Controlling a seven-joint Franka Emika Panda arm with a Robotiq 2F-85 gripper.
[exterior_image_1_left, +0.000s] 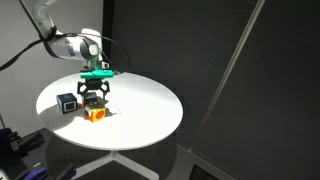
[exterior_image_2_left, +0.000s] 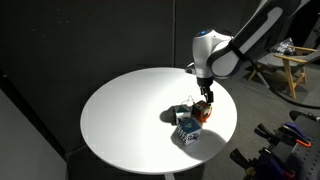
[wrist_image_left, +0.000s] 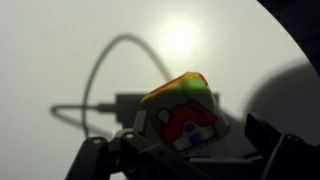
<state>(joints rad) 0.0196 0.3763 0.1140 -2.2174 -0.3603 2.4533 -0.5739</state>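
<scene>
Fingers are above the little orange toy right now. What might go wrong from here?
1. The fingers stand apart above the orange toy, so coming down off to one side would likely clip or tip it.
2. The small dark cube sits just beside the toy, and a swing that way on the way down may knock it.
3. Both lie toward the table rim, so a hard shove might send one off.

The tool hangs low over the round white desk, just above a small orange block; a blue and white box stands just beside the block, nearer the desk's edge
</scene>
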